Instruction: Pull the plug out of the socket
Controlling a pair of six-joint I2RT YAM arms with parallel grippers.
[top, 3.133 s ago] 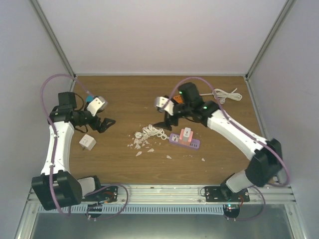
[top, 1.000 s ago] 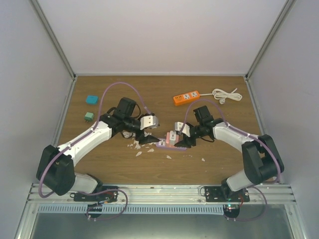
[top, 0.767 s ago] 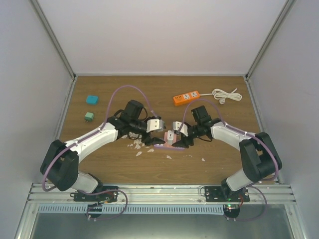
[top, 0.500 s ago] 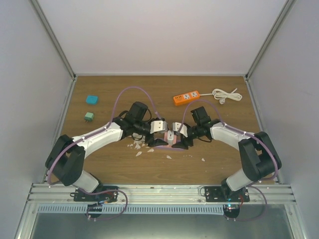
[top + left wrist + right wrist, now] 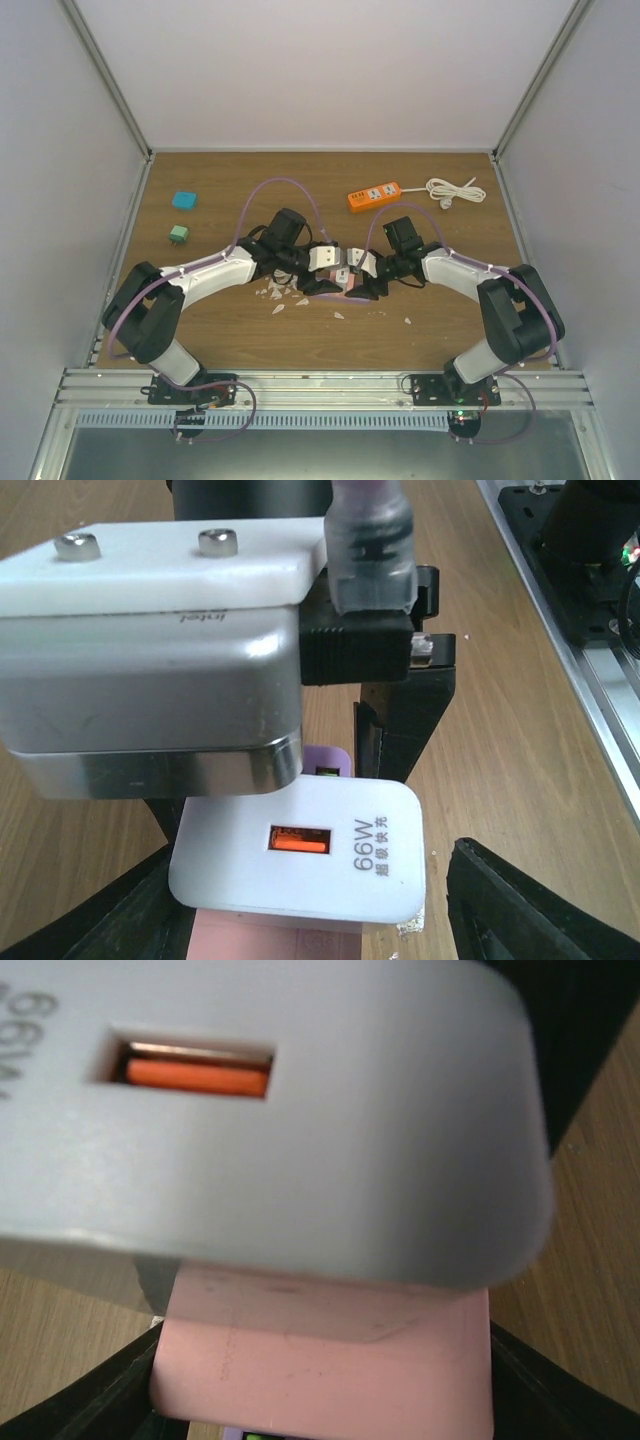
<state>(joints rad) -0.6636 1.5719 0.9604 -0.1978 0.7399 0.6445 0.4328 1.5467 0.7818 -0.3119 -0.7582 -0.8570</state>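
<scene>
- The left gripper [image 5: 310,920] stands wide open and holds nothing; its fingers [image 5: 110,925] straddle the white 66W charger [image 5: 300,865], which sits between them with a gap on each side
- Against the charger, between the same fingers, is a pink adapter [image 5: 320,1360] that it seems to be plugged into; just beyond both lies the purple power strip [image 5: 330,763]
- The right gripper [image 5: 320,1405] faces the left one from the far side, with a finger on either side of the pink adapter; whether it pinches the adapter I cannot tell
- Risk: if the left jaws close too low, they may catch the pink adapter as well, so both come away together
- Risk: if the right gripper has no firm hold, the strip could lift with the pull
- Risk: the wrists are very close together, so a tilted pull could knock them into each other
</scene>
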